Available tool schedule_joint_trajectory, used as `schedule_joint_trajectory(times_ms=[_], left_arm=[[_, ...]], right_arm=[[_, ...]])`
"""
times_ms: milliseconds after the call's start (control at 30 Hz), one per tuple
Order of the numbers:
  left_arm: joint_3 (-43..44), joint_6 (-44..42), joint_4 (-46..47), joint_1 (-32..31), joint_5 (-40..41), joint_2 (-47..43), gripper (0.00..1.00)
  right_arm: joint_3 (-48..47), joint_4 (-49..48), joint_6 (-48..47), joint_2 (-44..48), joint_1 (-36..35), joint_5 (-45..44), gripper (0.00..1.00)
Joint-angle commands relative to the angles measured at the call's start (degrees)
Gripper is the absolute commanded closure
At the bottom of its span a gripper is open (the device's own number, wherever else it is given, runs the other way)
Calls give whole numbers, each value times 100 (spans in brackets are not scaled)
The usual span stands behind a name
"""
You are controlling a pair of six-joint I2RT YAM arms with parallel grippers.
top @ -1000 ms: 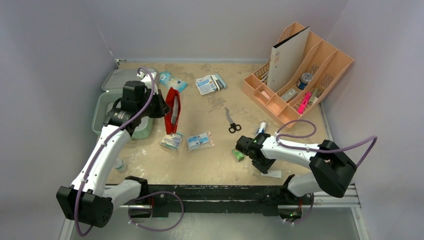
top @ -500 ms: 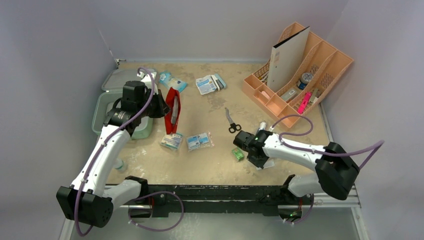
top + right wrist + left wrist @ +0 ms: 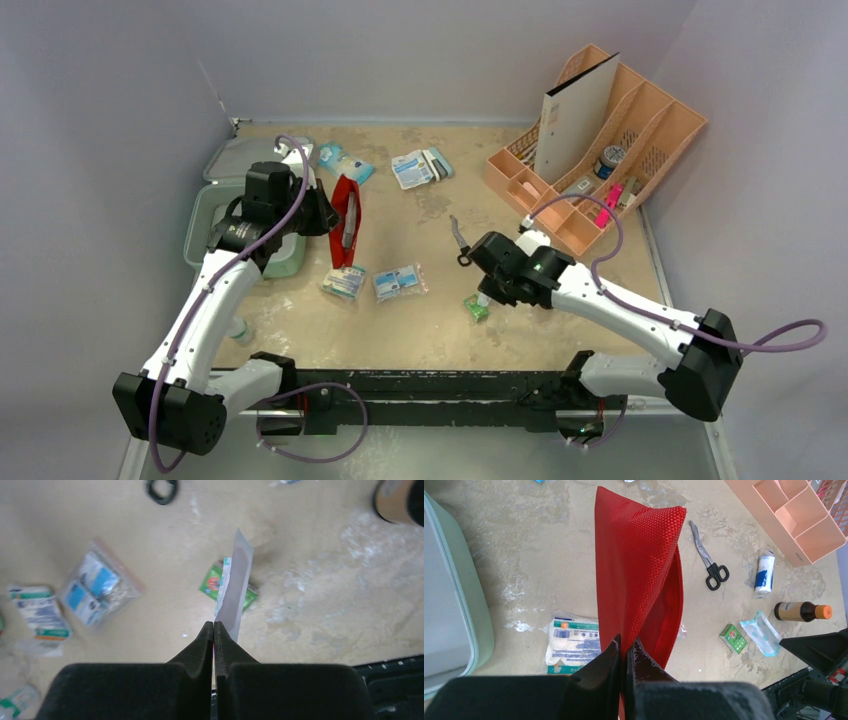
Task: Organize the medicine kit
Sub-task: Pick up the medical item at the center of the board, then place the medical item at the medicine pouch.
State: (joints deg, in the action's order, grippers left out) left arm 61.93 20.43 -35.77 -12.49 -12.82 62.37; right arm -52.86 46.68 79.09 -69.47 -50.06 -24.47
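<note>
The mint-green medicine kit lies open at the far left, its rim at the left edge of the left wrist view. My left gripper is shut on the red pouch, which hangs upright with its zip side gaping. My right gripper is shut on a thin flat packet, held edge-on just above a small green box on the table.
Scissors lie mid-table. Gauze packets sit beside the pouch; more packets lie at the back. A brown bottle and bandage roll lie right. The peach organizer fills the far right corner.
My right gripper closed on the flat packet near the front edge, then lifted it and swung left and away from the edge. The left arm and red pouch stayed put.
</note>
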Motion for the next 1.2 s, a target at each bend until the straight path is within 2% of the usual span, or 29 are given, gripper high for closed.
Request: schedule_joint_trajectory(times_ms=[0,200,400,633,833,1167], left_arm=[[100,14,96,27,-71,-15,100],[83,34,105,23,-113,11,100],[77,114,148,23,-273,118,100],[89,177,167,27,-335,235,100],[83,207,166,23,-379,284,100],[107,210,158,27,-401,347,100]], right_arm=[[-462,-690,-1142,185,10,-230,100],[-773,-1652,-2266,175,9,-164,100],[-1079,-2700,-3193,-4,20,580,100],[-1842,-3378,-3332,-563,6,1468,100],[-2381,-3993,-3077,-1066,0,2116,100],[-2892,-4480,-2767,-1556,-30,2132,100]])
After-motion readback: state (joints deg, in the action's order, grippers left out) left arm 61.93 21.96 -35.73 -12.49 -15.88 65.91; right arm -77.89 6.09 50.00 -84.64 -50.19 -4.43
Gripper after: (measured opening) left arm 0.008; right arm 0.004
